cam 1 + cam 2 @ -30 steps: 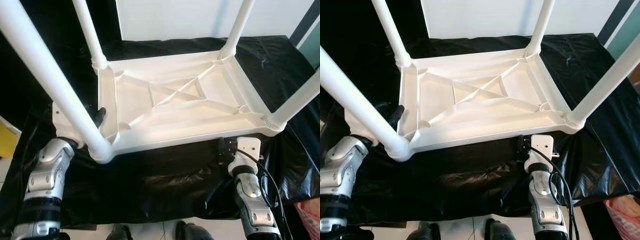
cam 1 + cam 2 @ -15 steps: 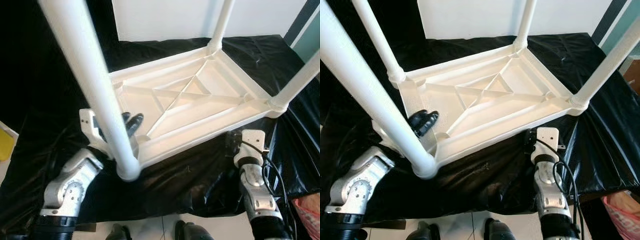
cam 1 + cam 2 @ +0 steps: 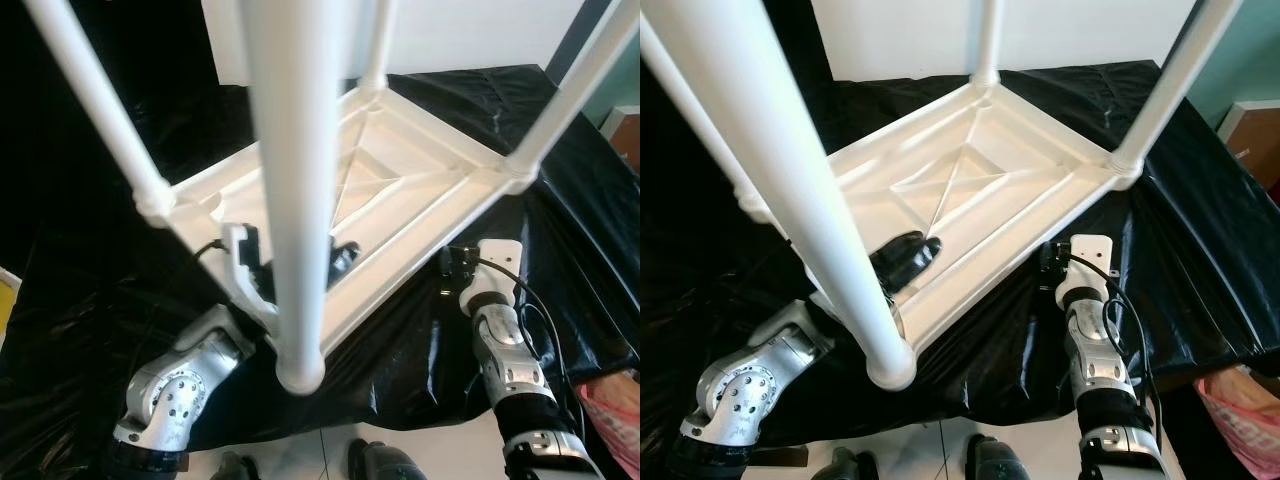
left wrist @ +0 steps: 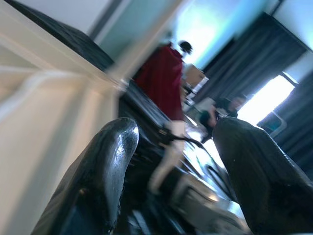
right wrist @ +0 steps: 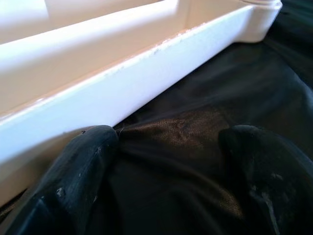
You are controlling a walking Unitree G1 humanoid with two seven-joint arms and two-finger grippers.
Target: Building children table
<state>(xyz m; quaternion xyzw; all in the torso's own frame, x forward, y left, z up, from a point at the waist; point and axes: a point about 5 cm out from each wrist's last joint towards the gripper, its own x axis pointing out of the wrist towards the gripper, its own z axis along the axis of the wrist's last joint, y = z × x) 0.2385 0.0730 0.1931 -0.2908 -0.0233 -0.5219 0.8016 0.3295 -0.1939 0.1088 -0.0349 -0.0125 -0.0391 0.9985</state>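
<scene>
Table, upturned, has swung round; left claw spread inside it, right claw spread beside its rim.

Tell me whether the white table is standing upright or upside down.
Upside down: the table lies top-down on the black sheet, ribbed underside showing, legs pointing up.

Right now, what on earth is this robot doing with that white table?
A small white plastic table lies upside down on a black sheet, its four legs pointing up. The robot's left gripper reaches over the near edge into the underside, fingers apart. Its right gripper sits open on the sheet beside the table's rim, one finger against it. The table is turned at an angle to the robot. People are in the room behind.
</scene>
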